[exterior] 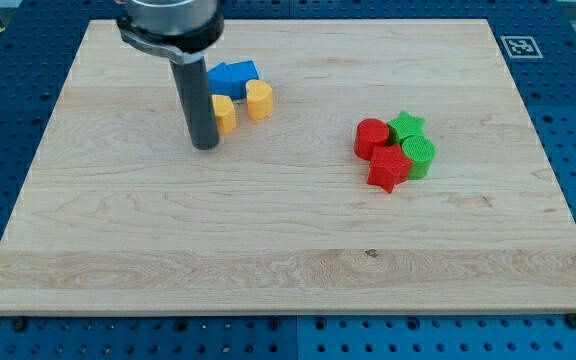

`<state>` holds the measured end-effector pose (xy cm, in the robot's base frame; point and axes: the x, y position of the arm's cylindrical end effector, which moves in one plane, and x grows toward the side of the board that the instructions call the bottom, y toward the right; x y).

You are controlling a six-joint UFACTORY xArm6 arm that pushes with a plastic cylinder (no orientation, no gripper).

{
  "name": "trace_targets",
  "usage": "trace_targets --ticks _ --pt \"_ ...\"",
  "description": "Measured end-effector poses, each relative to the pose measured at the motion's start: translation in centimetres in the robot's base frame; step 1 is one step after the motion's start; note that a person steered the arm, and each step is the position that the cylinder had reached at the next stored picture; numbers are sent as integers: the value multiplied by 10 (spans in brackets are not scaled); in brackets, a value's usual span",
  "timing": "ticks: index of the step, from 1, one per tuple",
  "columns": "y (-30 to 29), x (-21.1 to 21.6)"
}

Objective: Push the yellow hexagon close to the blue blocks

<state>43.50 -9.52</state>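
A: Where does the yellow hexagon (225,113) sit relative to my tip (206,146)?

B: Just beside it, at about one o'clock from the tip's end. The rod (198,100) covers the hexagon's left edge in this view, so I cannot tell whether they touch. There are no jaws here to be wide or narrow: the rod ends plain and holds nothing.

A: And the hexagon against the blue ones?

B: The blue blocks (232,76) lie at twelve o'clock from it, right up against its top edge. Their shapes run together; I make out two, though the rod hides part of the left one. A second yellow block (259,100), rounded on top, sits at about two o'clock from the hexagon, just beside it and under the blue pair.

A: The count overall?

B: Two yellow, two blue, two red, two green. The red cylinder (371,137), red star (389,168), green star (406,125) and green cylinder (419,154) bunch together, well apart at three o'clock from the tip, on the wooden board (288,270).
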Motion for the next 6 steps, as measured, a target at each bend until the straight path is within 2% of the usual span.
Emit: trace_targets --ticks 3,6 --pt "15 7" --pt "16 -35"
